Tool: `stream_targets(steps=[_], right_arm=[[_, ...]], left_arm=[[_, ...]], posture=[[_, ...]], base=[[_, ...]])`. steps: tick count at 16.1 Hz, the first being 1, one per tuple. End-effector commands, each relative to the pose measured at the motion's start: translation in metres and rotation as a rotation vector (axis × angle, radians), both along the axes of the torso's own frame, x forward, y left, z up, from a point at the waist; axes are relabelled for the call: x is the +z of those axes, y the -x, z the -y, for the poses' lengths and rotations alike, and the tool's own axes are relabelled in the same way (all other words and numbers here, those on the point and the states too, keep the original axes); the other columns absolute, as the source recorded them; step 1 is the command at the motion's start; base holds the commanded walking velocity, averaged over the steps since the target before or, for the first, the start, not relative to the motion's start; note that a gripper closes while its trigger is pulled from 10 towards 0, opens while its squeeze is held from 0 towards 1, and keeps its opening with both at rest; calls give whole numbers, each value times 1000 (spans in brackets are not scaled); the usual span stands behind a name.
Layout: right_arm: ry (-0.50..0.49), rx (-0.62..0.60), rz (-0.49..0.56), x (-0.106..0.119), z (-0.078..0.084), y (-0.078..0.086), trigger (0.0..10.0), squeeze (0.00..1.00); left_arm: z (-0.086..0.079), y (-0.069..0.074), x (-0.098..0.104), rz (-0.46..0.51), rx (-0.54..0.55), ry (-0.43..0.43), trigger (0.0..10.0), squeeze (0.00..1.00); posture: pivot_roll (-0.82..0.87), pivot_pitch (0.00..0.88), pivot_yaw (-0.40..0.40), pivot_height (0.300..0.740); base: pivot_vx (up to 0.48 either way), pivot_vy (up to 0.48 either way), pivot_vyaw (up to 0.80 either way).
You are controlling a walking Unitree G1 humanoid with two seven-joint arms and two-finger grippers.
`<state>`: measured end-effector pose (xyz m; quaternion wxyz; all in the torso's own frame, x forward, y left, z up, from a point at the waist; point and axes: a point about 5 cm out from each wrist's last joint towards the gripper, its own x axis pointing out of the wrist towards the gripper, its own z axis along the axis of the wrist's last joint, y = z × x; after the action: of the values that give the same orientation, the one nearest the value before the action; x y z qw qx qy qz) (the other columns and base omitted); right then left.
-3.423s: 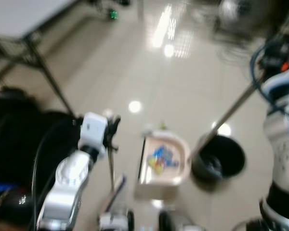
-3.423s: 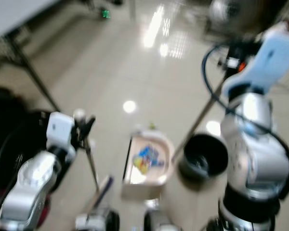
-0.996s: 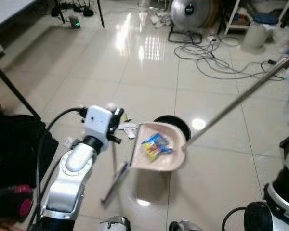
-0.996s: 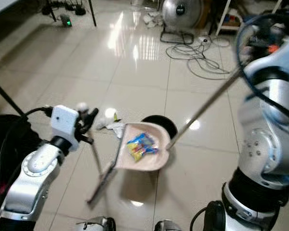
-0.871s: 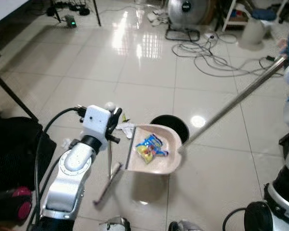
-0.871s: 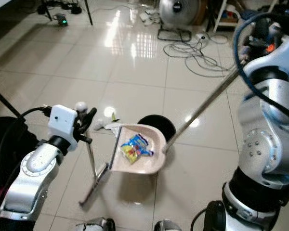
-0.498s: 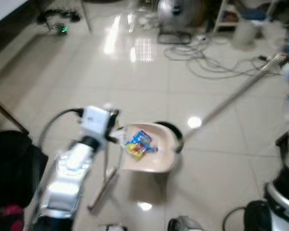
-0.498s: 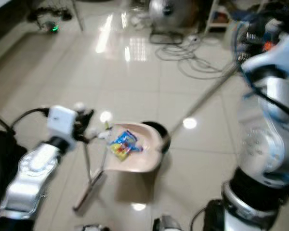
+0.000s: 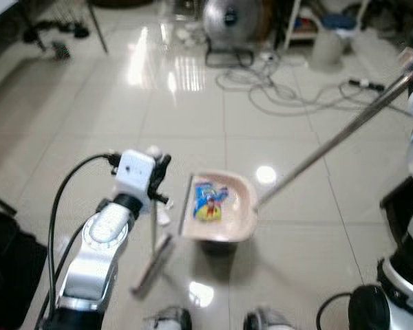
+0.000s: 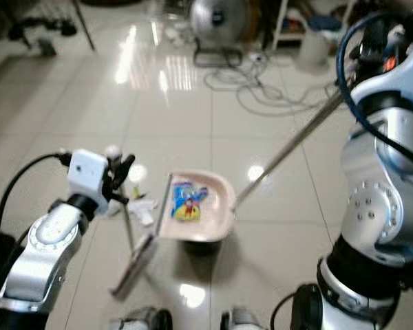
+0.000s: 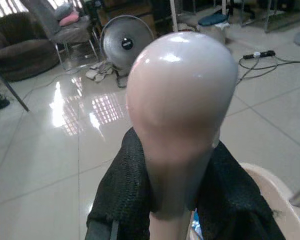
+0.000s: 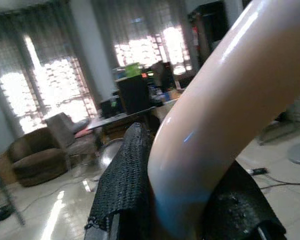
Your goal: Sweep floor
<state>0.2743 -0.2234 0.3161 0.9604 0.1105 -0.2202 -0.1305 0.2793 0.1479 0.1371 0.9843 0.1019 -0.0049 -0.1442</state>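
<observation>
The robot stands on a shiny tiled floor (image 9: 89, 124) and holds one tool in each arm. The left gripper (image 9: 153, 180) is raised in front of the body, and its two black fingers (image 11: 117, 200) are closed around the pale rounded top of the broom handle (image 11: 180, 115). The thin handle goes down from the gripper to the broom head (image 9: 151, 261), which lies slanted on the tiles just left of the dustpan. The right gripper (image 12: 175, 210) is up at the far right side, and its black fingers (image 12: 125, 185) press on both sides of the pale curved grip (image 12: 210, 120) at the top of a long metal pole (image 9: 330, 141). This pole runs down diagonally to the beige dustpan (image 9: 224, 210), which is in the middle of the scene, above a black bin, with its open mouth facing the broom. Inside the dustpan lies a small heap of colourful wrappers (image 9: 208, 201), blue, yellow and red. A few white scraps of paper (image 10: 143, 206) lie on the floor beside the broom handle, between the left arm and the dustpan. Farther back there are a round fan (image 9: 225, 20) and loose cables (image 9: 275, 89) on the floor.
</observation>
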Motion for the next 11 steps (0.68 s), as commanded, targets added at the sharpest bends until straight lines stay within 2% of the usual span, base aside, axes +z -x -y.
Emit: stream_targets(steps=[1,7,11], right_arm=[[5,-12,63,10,1,5,10000,0],[1,-16,67,10,2,4,10000,0],[37,-18,85,11,0,1,10000,0]], left_arm=[[0,-1,8,43,-6,9,10000,0],[-4,-1,5,26,18,-5,10000,0],[-5,0,5,25,21,-3,10000,0]], posture=[[75,129,17,740],[78,129,15,740],[83,131,14,740]], base=[[0,0,0],[0,0,0],[0,0,0]])
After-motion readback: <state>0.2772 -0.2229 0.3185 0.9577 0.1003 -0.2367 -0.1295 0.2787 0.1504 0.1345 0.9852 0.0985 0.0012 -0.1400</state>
